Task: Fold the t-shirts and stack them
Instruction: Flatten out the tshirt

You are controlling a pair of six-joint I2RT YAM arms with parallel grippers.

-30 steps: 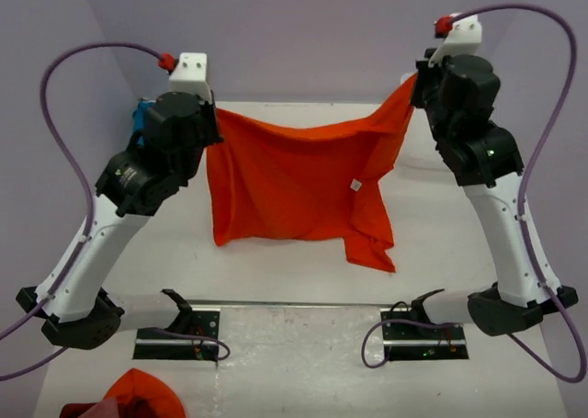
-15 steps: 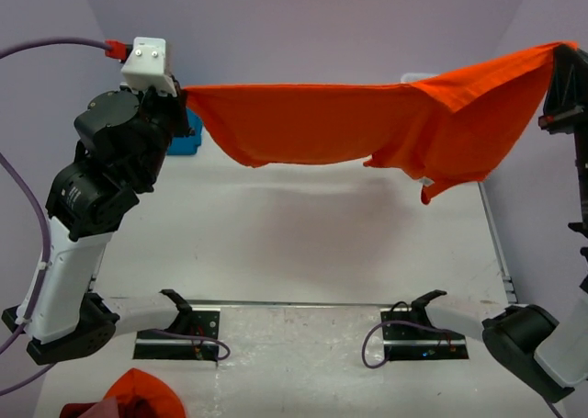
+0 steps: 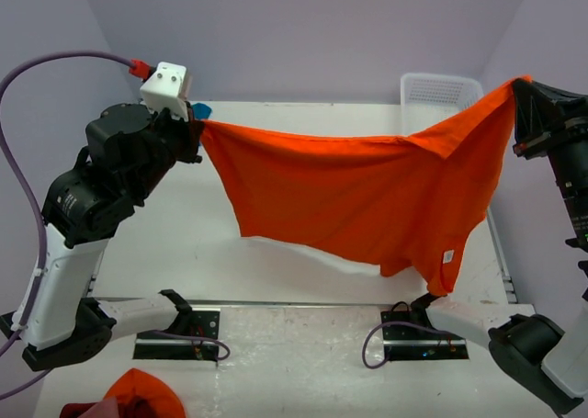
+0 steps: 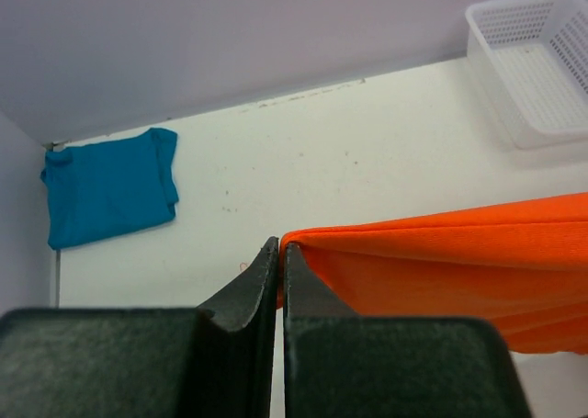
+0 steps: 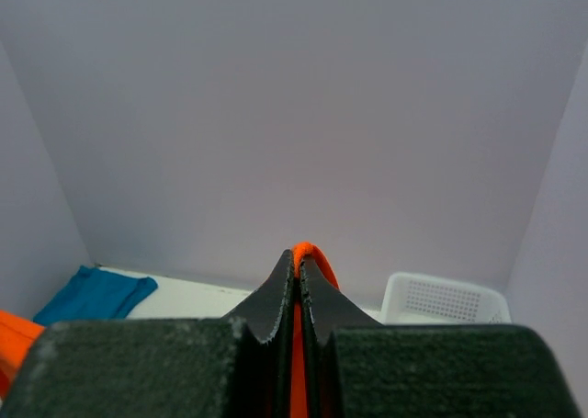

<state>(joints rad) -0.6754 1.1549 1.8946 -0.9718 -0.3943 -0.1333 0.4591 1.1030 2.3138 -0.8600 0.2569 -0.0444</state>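
Orange t-shirt (image 3: 358, 197) hangs spread above the desk (image 3: 184, 253), your left claw (image 4: 278, 248) and right claw (image 5: 297, 257) each clenched on an opposite edge, likely to open it flat for folding, while the teal t-shirt (image 4: 106, 186) lies at the far-left corner.

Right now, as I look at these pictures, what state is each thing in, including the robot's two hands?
Orange t-shirt: unfolded, lifted off the table, stretched between both hands, sagging in the middle.
Teal-blue t-shirt: lying flat in the table's far left corner, not held.
White basket: upright, nothing visible inside.
Left hand: shut on the orange t-shirt's edge.
Right hand: shut on the orange t-shirt.
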